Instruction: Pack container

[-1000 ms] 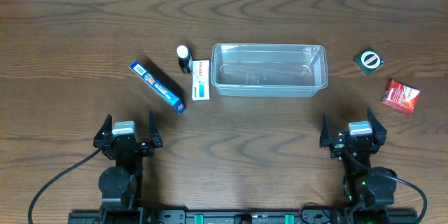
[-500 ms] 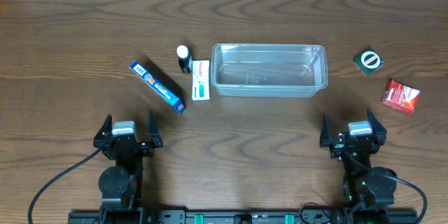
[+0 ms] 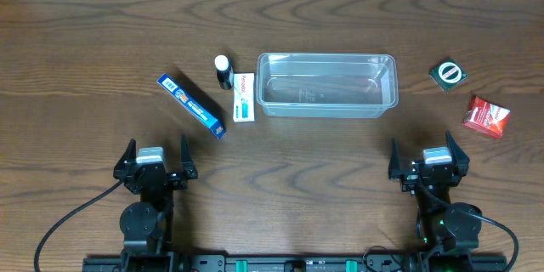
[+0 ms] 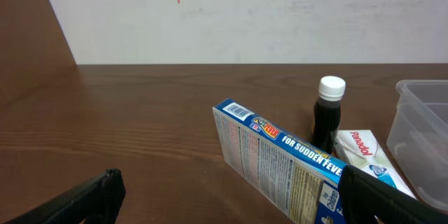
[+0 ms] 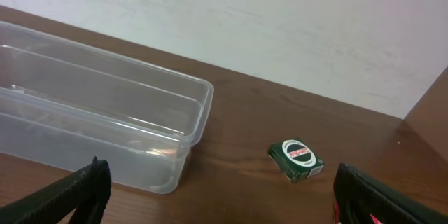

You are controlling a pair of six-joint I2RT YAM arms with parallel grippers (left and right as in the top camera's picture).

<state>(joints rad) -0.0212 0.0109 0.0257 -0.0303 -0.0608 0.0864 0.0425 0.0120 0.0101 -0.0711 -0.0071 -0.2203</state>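
The left gripper (image 3: 157, 151) and right gripper (image 3: 422, 146) sit at the near 6 o'clock edge of the dark wood-grain worktop (image 3: 297, 183), both with jaws spread wide apart. Farther on, the container (image 3: 327, 85) lies just toward 12 o'clock from the worktop's centre. A plain pale wall (image 4: 245, 14) rises behind the far edge.

- A long blue box (image 3: 190, 104) stands on its long narrow edge on my left, angled across the dark wooden table (image 3: 85, 34).
- Near its far end a dark bottle (image 3: 223, 71) with a white cap stands upright.
- A white Panadol pack (image 3: 244, 96) lies by the bottle, perhaps touching it.
- On my right sits a small green box (image 3: 447, 74), with a red box (image 3: 486, 116) near it and closer to me.
- A pale wall (image 4: 245, 14) backs the table.
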